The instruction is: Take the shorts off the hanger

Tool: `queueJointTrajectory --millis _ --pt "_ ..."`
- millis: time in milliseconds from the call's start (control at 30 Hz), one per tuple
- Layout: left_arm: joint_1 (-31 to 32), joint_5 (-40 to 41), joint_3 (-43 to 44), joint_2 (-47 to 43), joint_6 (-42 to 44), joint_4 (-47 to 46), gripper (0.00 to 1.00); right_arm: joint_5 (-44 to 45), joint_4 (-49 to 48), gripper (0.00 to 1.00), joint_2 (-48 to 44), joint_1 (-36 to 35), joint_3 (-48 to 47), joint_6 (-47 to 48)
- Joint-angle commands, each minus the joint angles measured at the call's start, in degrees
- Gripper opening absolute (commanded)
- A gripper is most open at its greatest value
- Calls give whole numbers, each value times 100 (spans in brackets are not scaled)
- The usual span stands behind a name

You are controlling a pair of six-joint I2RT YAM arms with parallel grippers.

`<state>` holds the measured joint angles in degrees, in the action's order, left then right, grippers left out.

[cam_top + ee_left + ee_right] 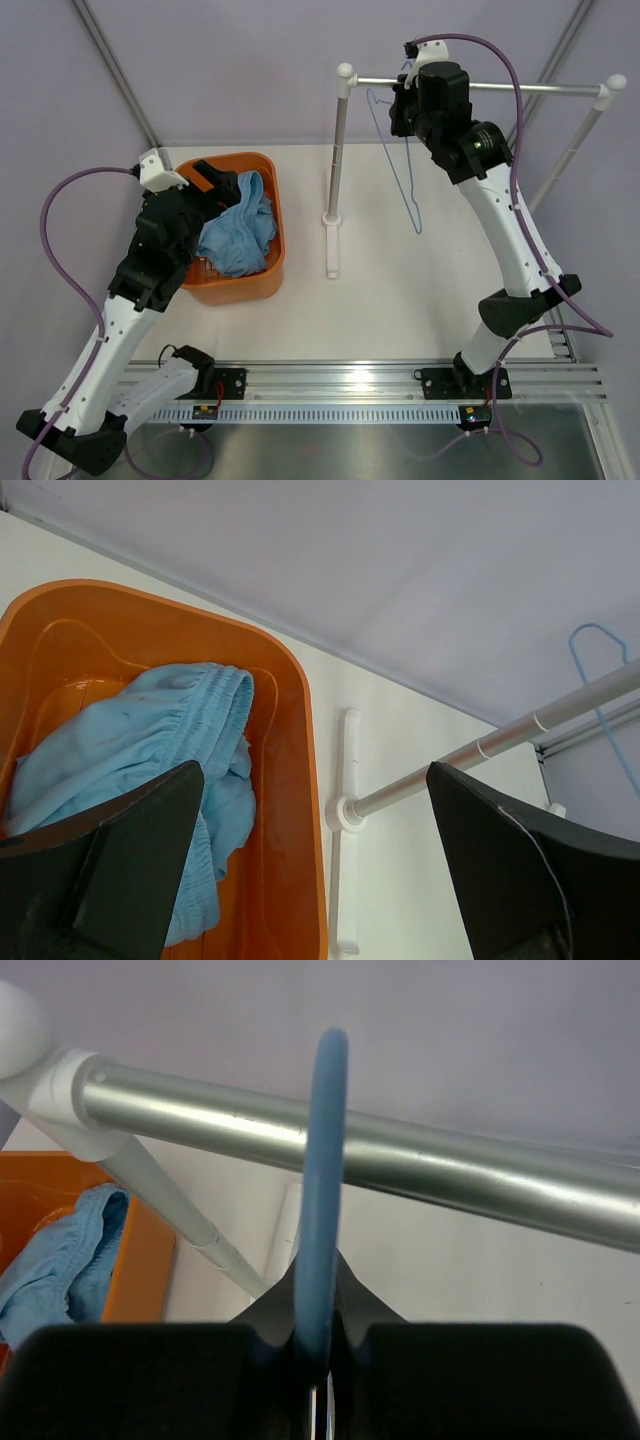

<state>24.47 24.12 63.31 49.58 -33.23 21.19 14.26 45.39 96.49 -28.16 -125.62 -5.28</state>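
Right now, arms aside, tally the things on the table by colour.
Orange: 1 (basket)
Light blue: 2 (shorts, hanger)
Silver and white: 1 (rack)
Total: 4

Bright, even light for me; glare streaks on the rail [450, 1165], hanger [320, 1210] just in front of it blurry.
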Motion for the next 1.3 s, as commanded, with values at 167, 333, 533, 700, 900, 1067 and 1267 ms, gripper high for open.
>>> queueJointTrajectory --millis 167,333,533,700,900,1067,1267 --pt "23 -83 103 -151 150 -150 99 138 146 0 353 21 -349 10" --pt "23 -127 76 -159 142 -150 99 42 173 0 388 21 -103 -87" --pt "23 -136 103 -203 150 -124 99 -90 -3 0 143 21 494 -210" --pt "23 -171 103 -221 142 -98 99 -73 -109 0 -59 21 951 -263" --pt "23 -153 103 -221 150 -71 99 -64 -179 12 -191 21 1057 -281" --pt "23 -206 120 -195 194 -54 99 -38 -144 53 -253 21 830 -272" --pt "23 -241 208 -168 238 8 99 6 14 75 -297 21 486 -289"
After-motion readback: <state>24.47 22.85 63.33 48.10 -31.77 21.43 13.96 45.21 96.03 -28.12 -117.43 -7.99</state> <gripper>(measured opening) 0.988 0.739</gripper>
